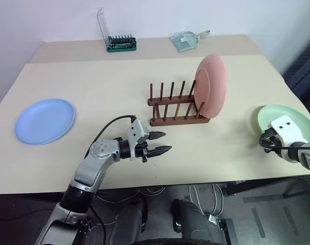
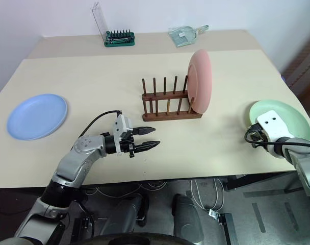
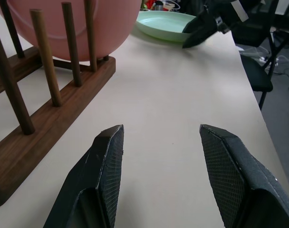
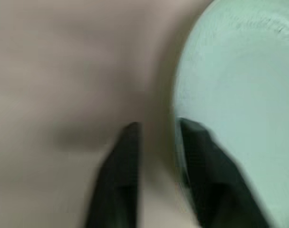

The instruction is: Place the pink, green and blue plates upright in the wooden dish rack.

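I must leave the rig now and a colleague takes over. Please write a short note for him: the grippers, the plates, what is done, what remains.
Left gripper: open, empty, over the table in front of the wooden dish rack.
Right gripper: at the near left rim of the green plate; one finger lies over the rim, and a grip cannot be confirmed.
Pink plate: upright at the rack's right end. Done.
Green plate: flat on the table, right side. Left to do.
Blue plate: flat, far left. Left to do.
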You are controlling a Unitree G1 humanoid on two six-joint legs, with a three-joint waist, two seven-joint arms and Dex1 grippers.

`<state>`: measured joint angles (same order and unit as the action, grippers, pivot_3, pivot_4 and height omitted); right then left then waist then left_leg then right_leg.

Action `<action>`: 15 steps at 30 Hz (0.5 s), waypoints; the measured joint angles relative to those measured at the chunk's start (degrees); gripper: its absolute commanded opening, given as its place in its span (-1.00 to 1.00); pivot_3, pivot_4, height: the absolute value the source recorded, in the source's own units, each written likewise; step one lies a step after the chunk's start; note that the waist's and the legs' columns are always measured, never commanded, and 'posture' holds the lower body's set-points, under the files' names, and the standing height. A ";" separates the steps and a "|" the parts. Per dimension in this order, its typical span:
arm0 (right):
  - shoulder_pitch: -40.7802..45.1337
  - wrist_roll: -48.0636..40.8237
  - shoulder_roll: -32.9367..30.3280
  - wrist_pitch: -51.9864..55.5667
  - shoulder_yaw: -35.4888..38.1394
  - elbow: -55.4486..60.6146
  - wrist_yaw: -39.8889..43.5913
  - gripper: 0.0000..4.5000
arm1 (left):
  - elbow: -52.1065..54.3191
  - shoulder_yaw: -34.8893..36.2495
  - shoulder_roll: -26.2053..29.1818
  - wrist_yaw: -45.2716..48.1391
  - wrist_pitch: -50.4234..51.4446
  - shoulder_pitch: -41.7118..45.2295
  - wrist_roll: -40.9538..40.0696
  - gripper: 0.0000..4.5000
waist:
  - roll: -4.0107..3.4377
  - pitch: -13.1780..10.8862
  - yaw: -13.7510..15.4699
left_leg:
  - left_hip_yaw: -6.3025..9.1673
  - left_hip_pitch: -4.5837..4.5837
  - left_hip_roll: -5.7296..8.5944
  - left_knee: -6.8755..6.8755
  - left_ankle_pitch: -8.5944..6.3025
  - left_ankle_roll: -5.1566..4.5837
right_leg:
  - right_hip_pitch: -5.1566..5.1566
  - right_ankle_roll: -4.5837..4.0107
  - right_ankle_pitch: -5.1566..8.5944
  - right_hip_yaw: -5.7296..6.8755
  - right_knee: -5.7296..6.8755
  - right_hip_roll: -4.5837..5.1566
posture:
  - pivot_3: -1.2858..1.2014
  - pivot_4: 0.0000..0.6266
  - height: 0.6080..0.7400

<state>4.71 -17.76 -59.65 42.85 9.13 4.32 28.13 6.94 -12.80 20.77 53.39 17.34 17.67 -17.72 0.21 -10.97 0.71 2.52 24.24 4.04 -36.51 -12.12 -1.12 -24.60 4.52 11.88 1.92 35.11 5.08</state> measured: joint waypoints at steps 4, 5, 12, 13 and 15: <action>2.50 2.43 0.13 -0.85 0.00 0.01 0.03 -0.99 | 0.02 0.04 0.04 -0.17 0.00 -0.19 0.01 0.16 | 0.00 0.00 0.03 | 0.00 0.00 0.00 0.00 0.00 0.00 | 0.00 0.00 0.00 0.00 0.01 -0.01 | 0.03 -0.52 0.93; 4.08 3.16 0.38 -1.58 -0.07 -0.21 -0.55 -0.99 | 0.05 0.10 0.10 -0.23 -0.02 -0.32 0.01 0.16 | -0.01 -0.01 -0.06 | -0.02 0.01 0.00 -0.02 0.00 0.00 | -0.01 0.01 -0.01 -0.01 0.01 -0.01 | 0.03 -0.52 0.93; 31.57 4.94 7.14 -18.08 4.20 -0.04 -6.68 -0.99 | 0.04 -0.05 -0.32 -0.60 -0.14 -0.99 0.01 0.16 | -0.11 -0.10 -0.02 | -0.18 -0.02 -0.06 0.04 0.00 0.00 | -0.09 0.11 -0.12 -0.10 0.00 -0.07 | 0.03 -0.52 0.93; 34.37 3.84 8.36 -19.19 4.95 1.34 -6.28 -0.99 | -0.04 0.04 -0.21 -0.63 -0.14 -1.09 0.01 0.16 | -0.01 -0.07 0.22 | -0.10 0.01 -0.05 0.05 -0.01 -0.01 | -0.07 0.06 -0.16 -0.06 0.00 -0.07 | 0.03 -0.52 0.93; 37.71 -1.49 12.55 -18.91 5.60 5.74 -4.27 -0.99 | -0.12 0.04 -0.33 -0.71 -0.16 -1.09 0.04 0.16 | 0.07 -0.05 0.31 | -0.08 0.08 -0.01 0.04 -0.05 -0.08 | -0.06 0.21 -0.25 -0.06 -0.08 -0.03 | 0.03 -0.52 0.93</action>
<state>42.42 -19.25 -47.11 23.94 14.72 10.06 23.87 6.82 -12.75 20.45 52.68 17.18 16.58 -17.68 0.28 -11.01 1.02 2.44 24.32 4.03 -36.47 -12.17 -1.19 -24.67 4.73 11.62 1.86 35.03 5.05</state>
